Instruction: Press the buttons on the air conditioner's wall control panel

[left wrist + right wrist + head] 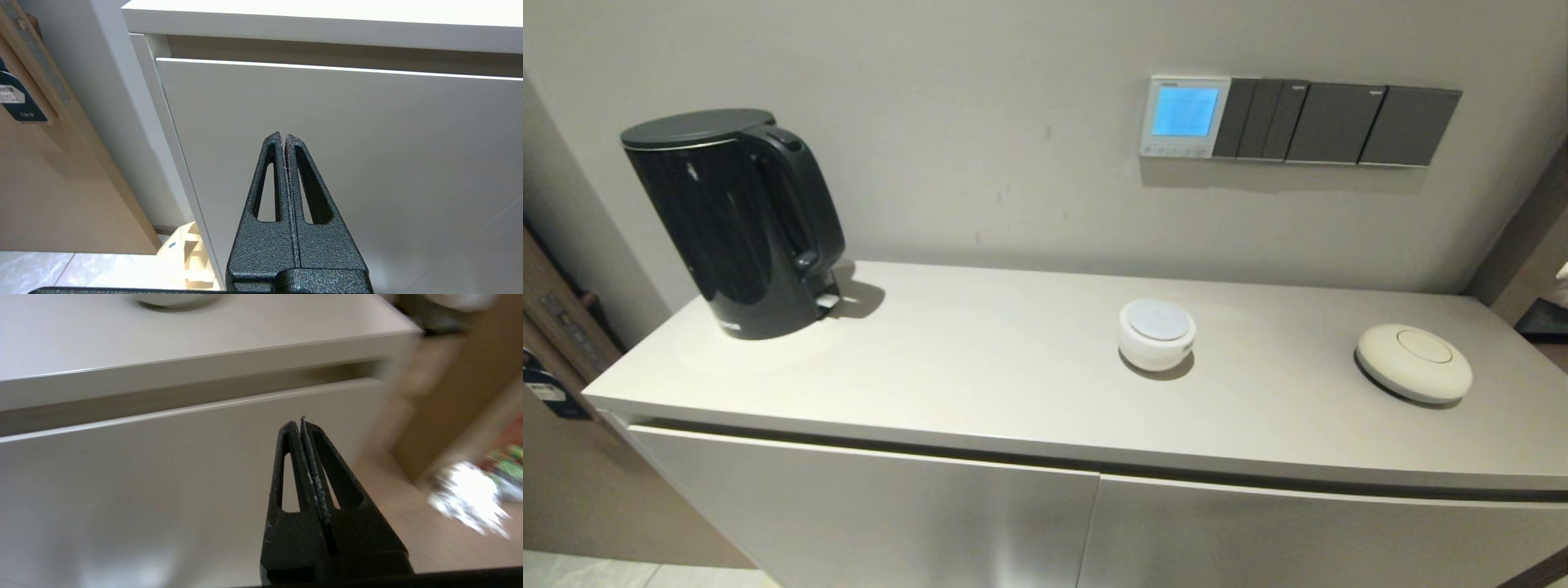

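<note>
On the wall above the cabinet, toward my right, hangs the air conditioner's control panel, its screen lit blue, with the row of tiny buttons along its bottom edge. Dark grey switch plates sit touching its right side. Only my head view shows any of this; neither of my arms appears there. It also shows a black kettle on the cabinet top at my left, a small round white device below the panel, and a flat cream disc further right.

My left gripper shows only in its own wrist view: fingers pressed together, holding nothing, low in front of the cabinet door, below the top's edge near the cabinet's left corner. My right gripper shows only in the right wrist view, likewise pressed together and empty, facing the cabinet front just under the top near its right end. That view is blurred at the side.
</note>
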`<state>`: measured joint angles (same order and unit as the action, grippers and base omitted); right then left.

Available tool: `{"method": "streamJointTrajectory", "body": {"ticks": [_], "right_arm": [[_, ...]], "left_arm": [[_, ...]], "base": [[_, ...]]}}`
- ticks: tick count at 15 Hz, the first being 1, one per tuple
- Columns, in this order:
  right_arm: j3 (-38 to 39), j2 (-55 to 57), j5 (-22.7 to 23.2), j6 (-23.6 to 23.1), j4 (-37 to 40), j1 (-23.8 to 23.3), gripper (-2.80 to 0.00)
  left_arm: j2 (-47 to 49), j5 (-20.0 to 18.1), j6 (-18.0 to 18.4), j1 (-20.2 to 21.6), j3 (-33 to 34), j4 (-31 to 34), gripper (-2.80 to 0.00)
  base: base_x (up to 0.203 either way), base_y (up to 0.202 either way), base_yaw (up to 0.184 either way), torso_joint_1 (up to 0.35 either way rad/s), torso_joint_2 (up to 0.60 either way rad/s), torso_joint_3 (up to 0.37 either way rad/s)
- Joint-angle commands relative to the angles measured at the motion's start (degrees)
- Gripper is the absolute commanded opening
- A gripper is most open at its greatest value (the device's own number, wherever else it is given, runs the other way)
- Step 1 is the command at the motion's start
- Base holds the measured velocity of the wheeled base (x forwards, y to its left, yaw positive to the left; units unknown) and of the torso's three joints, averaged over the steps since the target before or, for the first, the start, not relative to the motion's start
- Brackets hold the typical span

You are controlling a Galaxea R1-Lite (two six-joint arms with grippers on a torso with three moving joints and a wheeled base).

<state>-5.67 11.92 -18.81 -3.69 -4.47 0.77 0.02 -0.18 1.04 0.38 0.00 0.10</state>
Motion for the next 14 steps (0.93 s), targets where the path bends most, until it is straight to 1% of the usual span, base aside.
{"method": "streamJointTrajectory", "body": {"ticks": [1,3,4,5,9,10,12,14], "right_arm": [[3.18,-5.62,6.66,-0.18,-1.0,-0.07,-2.8],[4.76,-10.57,16.22,-0.13,0.17,-0.12,-2.8],[5.54,-11.63,19.03,-0.03,2.02,-0.15,-2.8],[5.67,-11.74,19.5,0.37,3.24,-0.06,-2.8],[5.59,-11.74,19.52,1.39,3.58,0.02,-2.8],[5.6,-11.74,19.56,2.06,3.6,0.07,-2.8],[5.59,-11.74,19.08,5.24,4.01,0.07,-2.8],[5.67,-11.57,18.89,5.61,4.05,-0.14,-2.8]], "left_arm": [[0.06,0.01,0.02,0.01,0.0,-0.01,-2.8],[-0.02,0.01,0.02,0.06,0.0,-0.01,-2.8],[0.06,0.01,0.02,0.05,0.0,-0.01,-2.8],[-0.01,0.03,0.02,-0.03,0.0,-0.01,-2.8],[-0.01,0.01,0.02,-0.01,0.0,-0.01,-2.8],[0.06,0.01,0.02,-0.03,0.0,-0.01,-2.8],[0.06,0.01,0.02,0.06,0.0,-0.01,-2.8],[0.05,0.01,0.02,-0.01,0.0,-0.01,-2.8]], "base": [[0.0,0.0,0.0,0.0,0.0,0.0],[0.0,0.0,0.0,0.0,0.0,0.0],[0.0,0.0,0.0,0.0,0.0,0.0],[0.0,0.0,0.0,0.0,0.0,0.0],[0.0,0.0,0.0,0.0,0.0,0.0],[0.0,0.0,0.0,0.0,0.0,0.0],[0.0,0.0,0.0,0.0,0.0,0.0],[0.0,0.0,0.0,0.0,0.0,0.0]]}}
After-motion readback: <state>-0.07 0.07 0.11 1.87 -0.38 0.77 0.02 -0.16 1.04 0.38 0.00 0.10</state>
